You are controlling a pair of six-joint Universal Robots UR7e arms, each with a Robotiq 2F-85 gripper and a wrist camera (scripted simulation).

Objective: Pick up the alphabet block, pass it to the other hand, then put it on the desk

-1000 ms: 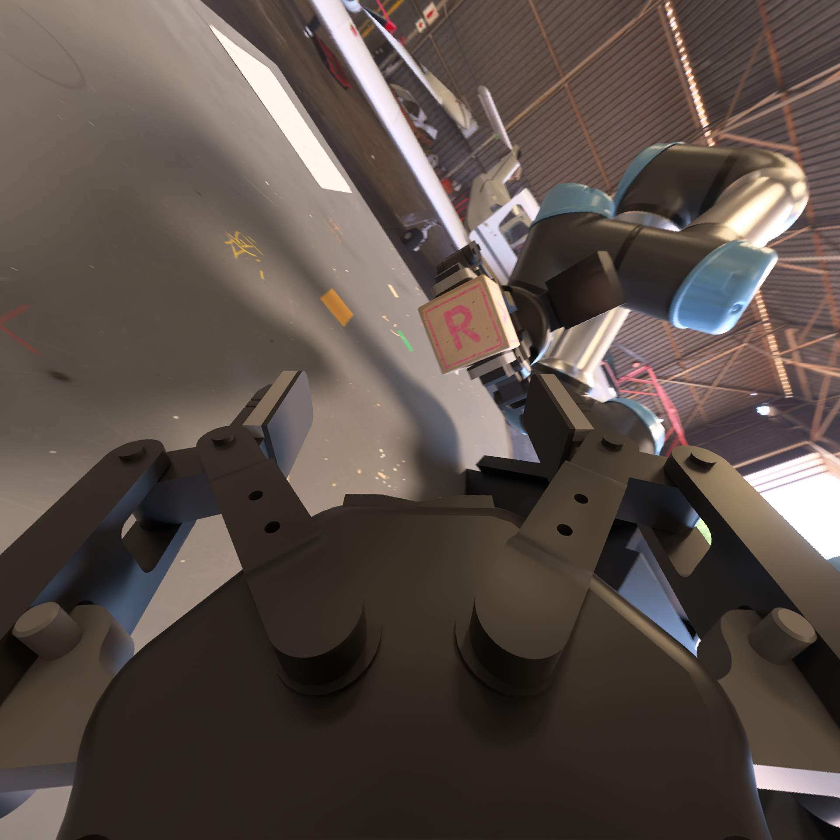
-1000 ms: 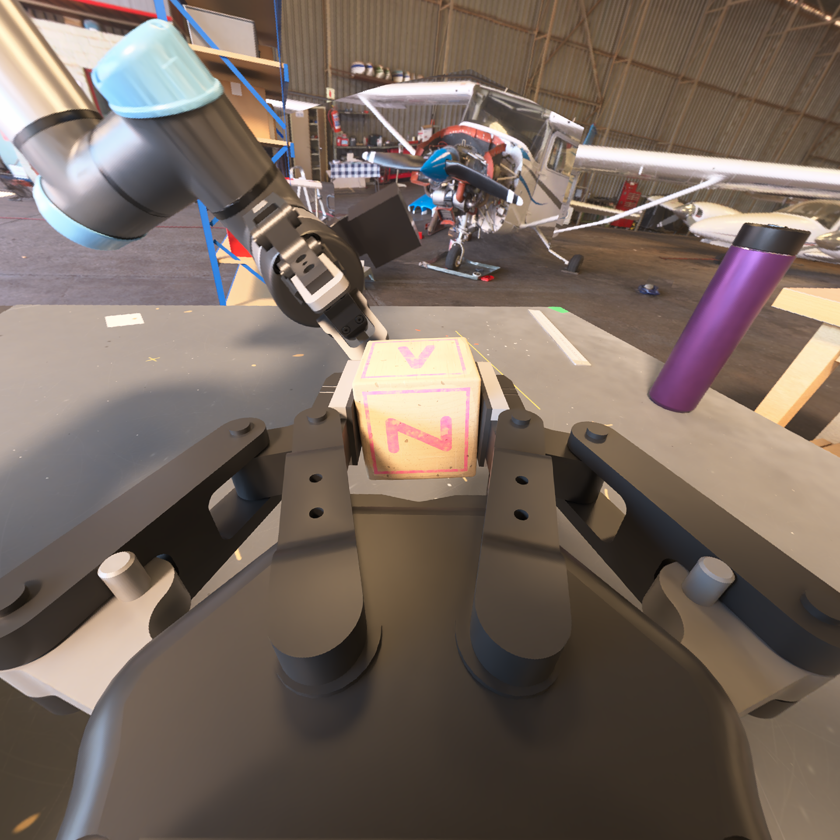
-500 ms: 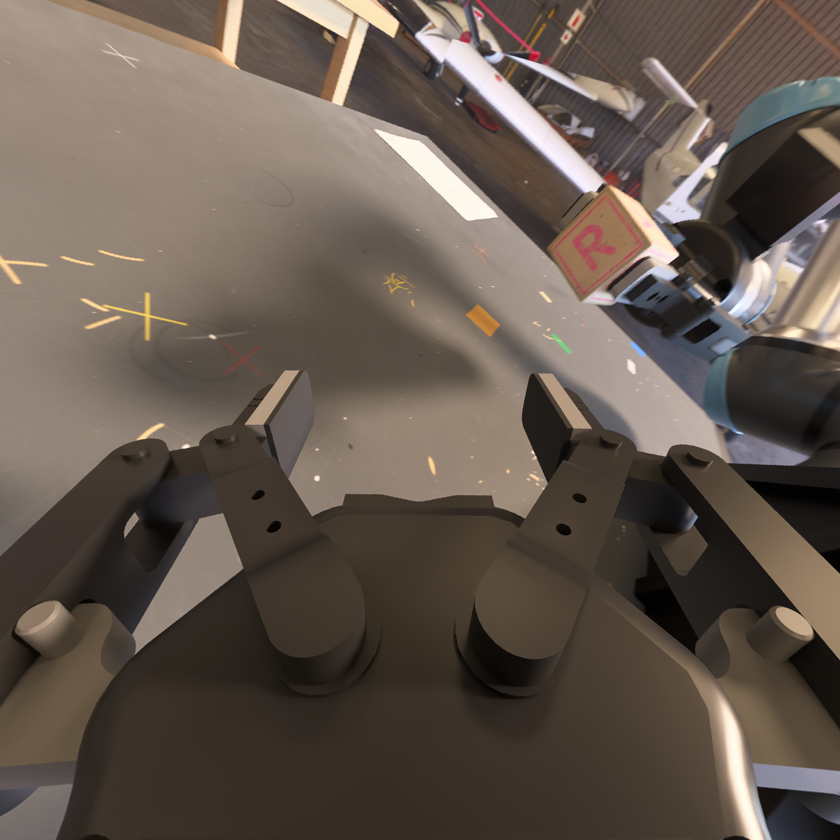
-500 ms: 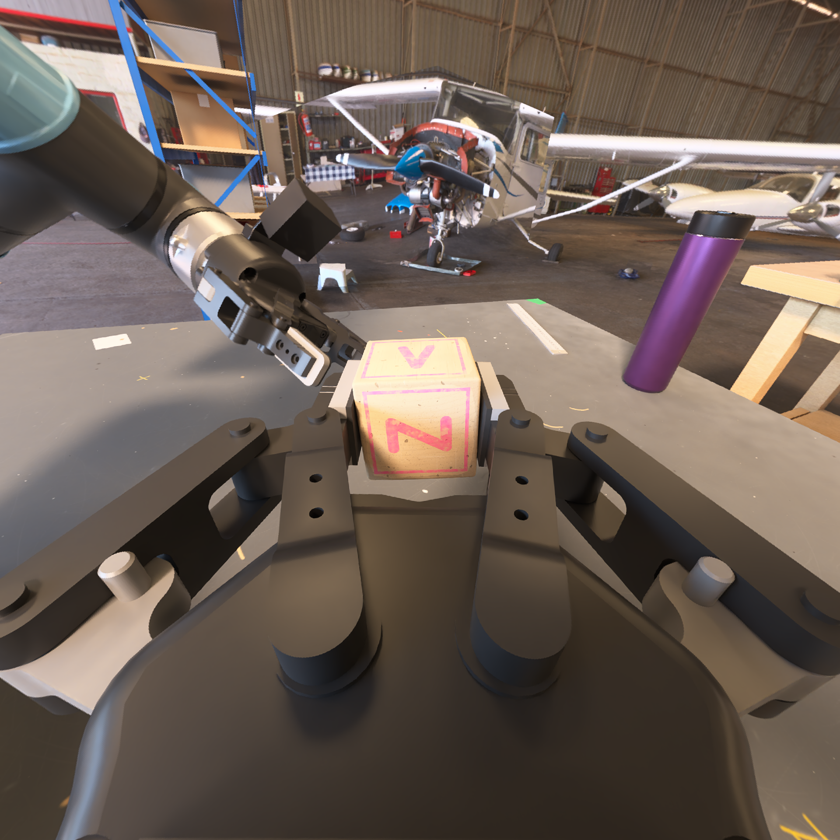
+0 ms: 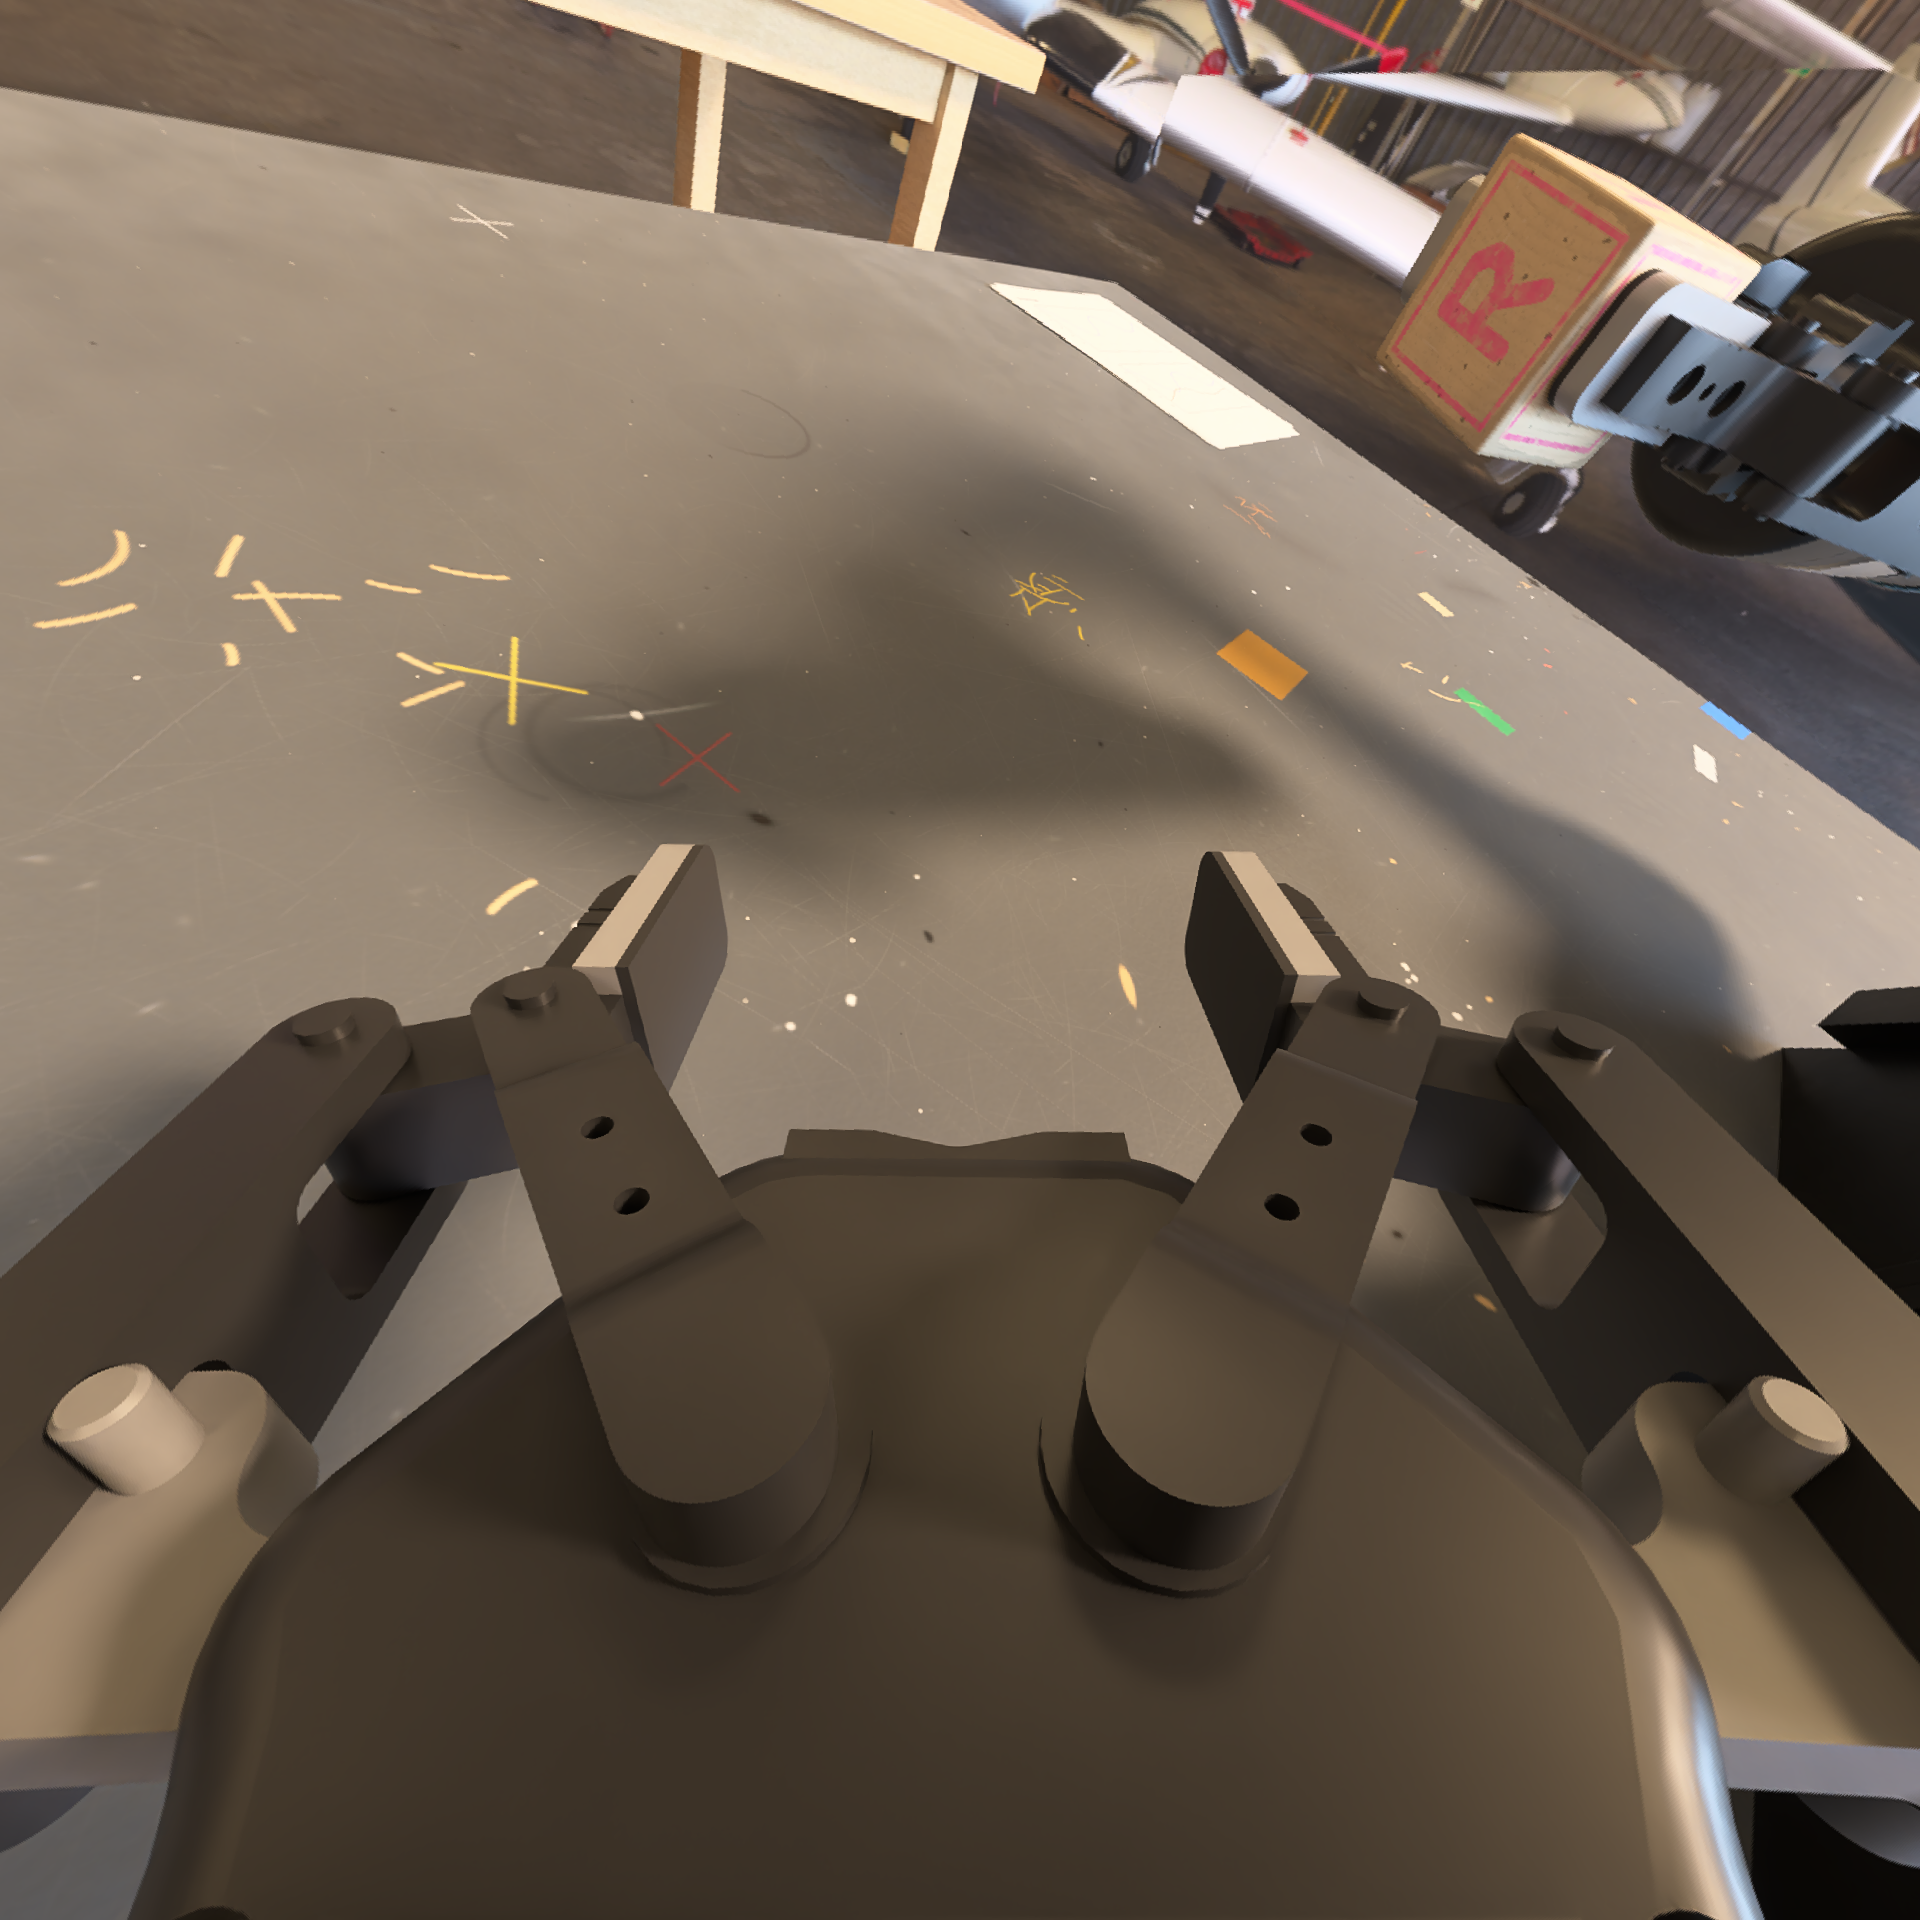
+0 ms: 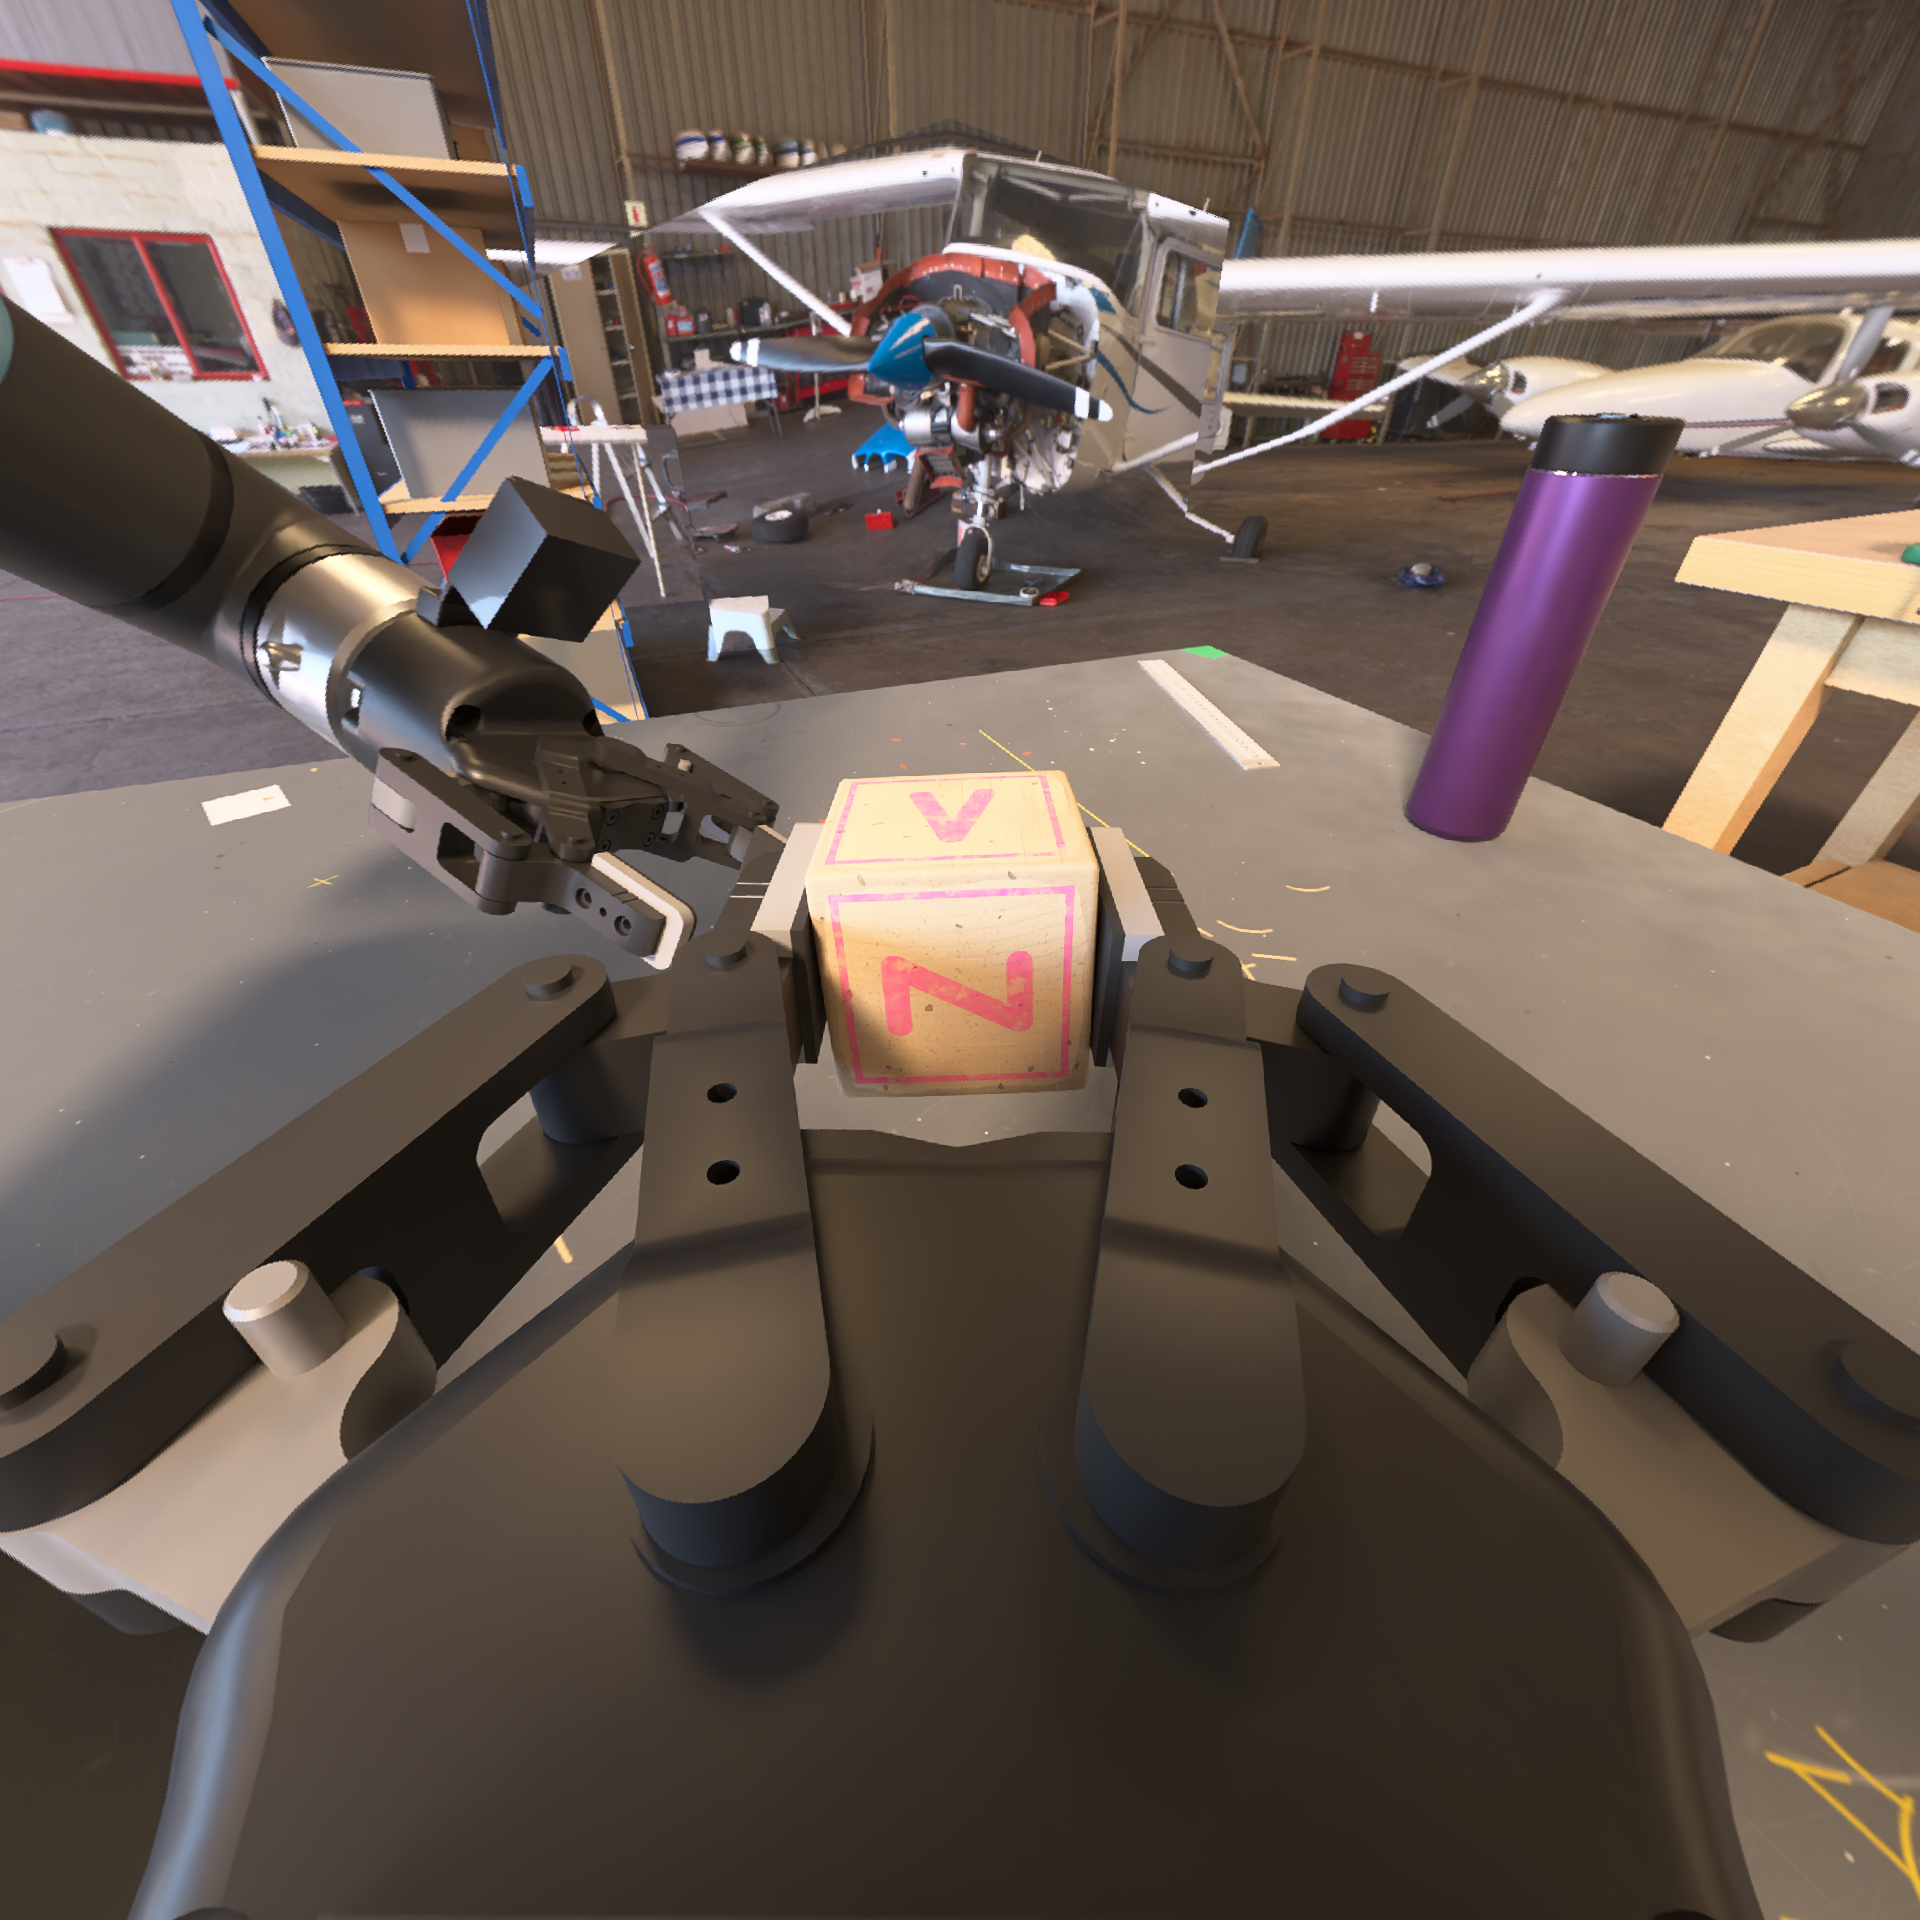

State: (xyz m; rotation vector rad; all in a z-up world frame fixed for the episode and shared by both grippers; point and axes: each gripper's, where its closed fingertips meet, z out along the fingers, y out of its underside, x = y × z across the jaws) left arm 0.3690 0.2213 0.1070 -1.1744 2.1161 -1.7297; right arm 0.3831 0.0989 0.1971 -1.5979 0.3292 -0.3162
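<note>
**Block was in the R gripper, handoff looked tight**

Biggest thing first: grey desk (image 5: 436, 395) w/ chalk scribbles and tape bits all over, hangar and planes behind it. Purple bottle (image 6: 1527, 644) stood upright on the desk's far right side, well apart from the action.

Right gripper (image 6: 951, 935) was pinched on the block (image 6: 951, 977), pads on its two sides, held up off the desk. Left gripper (image 5: 956, 935) was spread wide w/ nothing in it, pointing down at the desk, not at the block (image 5: 1496, 291), which sat up in the corner of its view.

What could've gone wrong imo: in the right wrist view the left one hung just beside the right's finger, so swinging in for the pass could clip it and twist the block. Also only top/bottom/front faces were free, so a sloppy angle = slip, and releasing early = drop.
</note>
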